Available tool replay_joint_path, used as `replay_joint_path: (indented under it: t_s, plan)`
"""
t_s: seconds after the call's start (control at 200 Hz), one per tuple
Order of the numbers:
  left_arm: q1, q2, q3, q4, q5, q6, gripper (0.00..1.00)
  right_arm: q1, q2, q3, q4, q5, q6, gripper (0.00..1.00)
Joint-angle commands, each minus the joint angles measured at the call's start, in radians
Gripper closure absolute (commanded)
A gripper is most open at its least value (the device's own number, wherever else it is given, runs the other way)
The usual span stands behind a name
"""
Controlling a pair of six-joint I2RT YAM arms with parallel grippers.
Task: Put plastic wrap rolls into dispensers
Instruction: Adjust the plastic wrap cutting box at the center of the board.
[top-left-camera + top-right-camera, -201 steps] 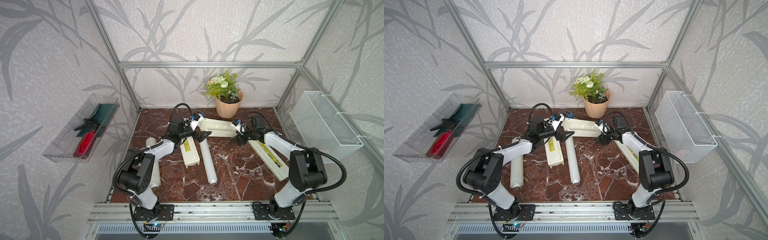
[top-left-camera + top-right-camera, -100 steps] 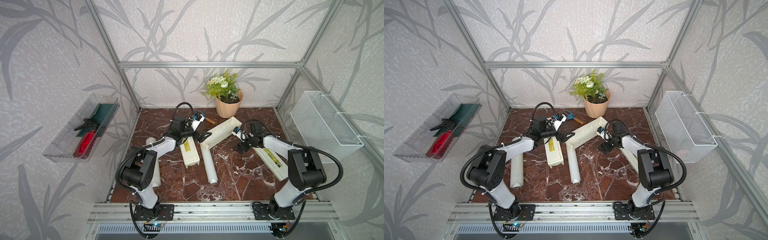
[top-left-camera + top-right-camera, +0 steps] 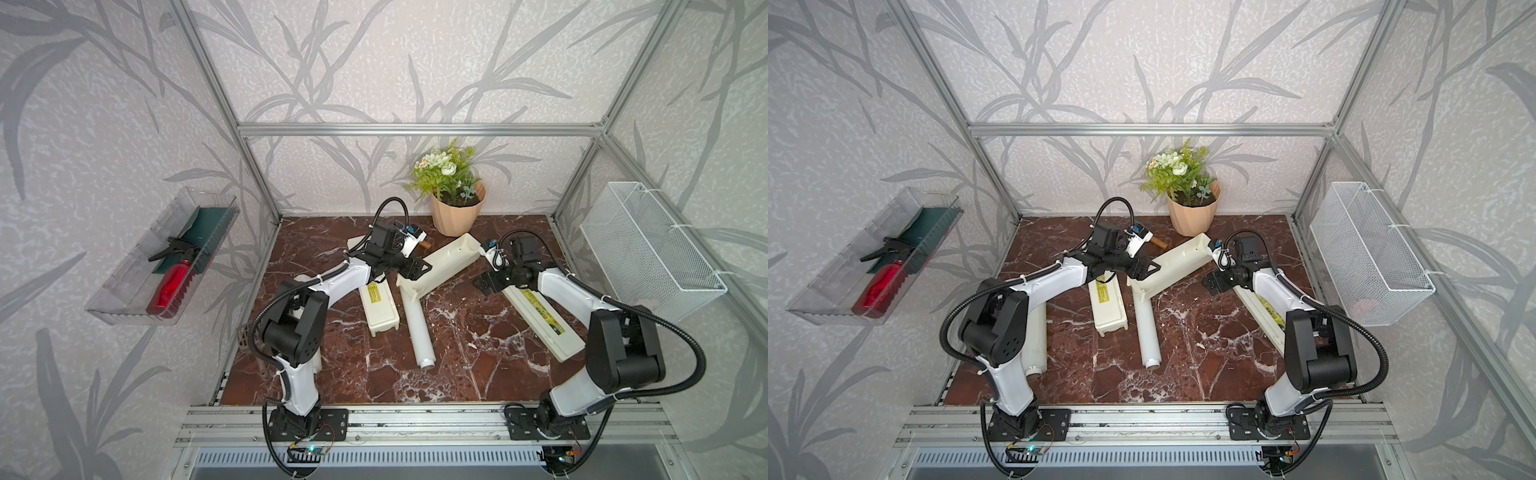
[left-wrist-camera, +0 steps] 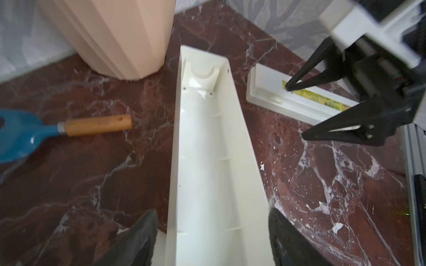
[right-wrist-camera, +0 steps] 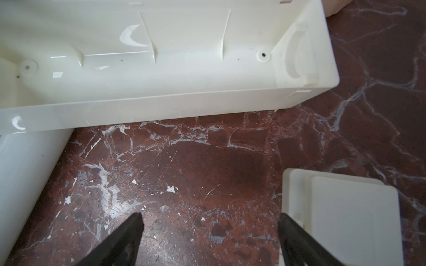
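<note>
Chiefly, the danger lies in how the open dispenser tray (image 3: 446,262) is taken. The left gripper (image 4: 212,214) straddles only its near end, jaws wide with one finger outside each long wall, and I cannot tell from the wrist view whether they press on the plastic. A long, glossy, thin-walled trough pinched at one end would likely pivot or slip, and its walls may bow under the squeeze. Its far end points toward the flower pot (image 3: 455,216) by the back edge of the worktop (image 3: 469,353). It is also near the right gripper (image 5: 210,215), which hangs wide and empty over bare marble. A swing of the tray could strike either of them, or the trowel (image 4: 92,125) lying at the back. The tray's near end overlaps the far end of a plastic wrap roll (image 3: 417,328), so a nudge there may send that round roll across the worktop.

The tray is cream-white, shiny and empty, with thin ribs along one wall and a curved cradle at its far end. It lies diagonally in the back half of the worktop. The roll is a slim, translucent-white cylinder in the middle, its hollow end toward the front edge. A second roll (image 3: 1034,340) lies along the left edge, largely hidden by the left arm. A labelled dispenser (image 3: 379,309) rests just left of the middle roll, and the other labelled dispenser (image 3: 544,322) rests near the right edge.
</note>
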Motion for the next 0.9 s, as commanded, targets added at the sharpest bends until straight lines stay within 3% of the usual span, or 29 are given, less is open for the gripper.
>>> replay_joint_path:
  t_s: [0.0,0.375,0.42,0.745,0.895]
  plan:
    - [-0.016,0.013,0.033,-0.085,-0.054,-0.058,0.25,-0.006,-0.02,0.034,-0.083,0.008,0.113,0.08]
    - [-0.108,0.007,0.003,-0.04,0.042,-0.273,0.25,-0.01,0.076,0.022,0.014,-0.126,0.348,0.07]
    - [-0.117,0.007,-0.004,-0.032,0.054,-0.298,0.25,-0.01,0.097,0.034,0.01,-0.132,0.361,0.0]
    - [-0.199,0.058,-0.054,0.076,0.101,-0.436,0.25,-0.043,0.164,0.076,0.061,-0.171,0.416,0.01]
    - [-0.204,0.093,-0.051,0.086,0.071,-0.471,0.24,-0.05,0.214,0.146,0.036,-0.17,0.421,0.01]
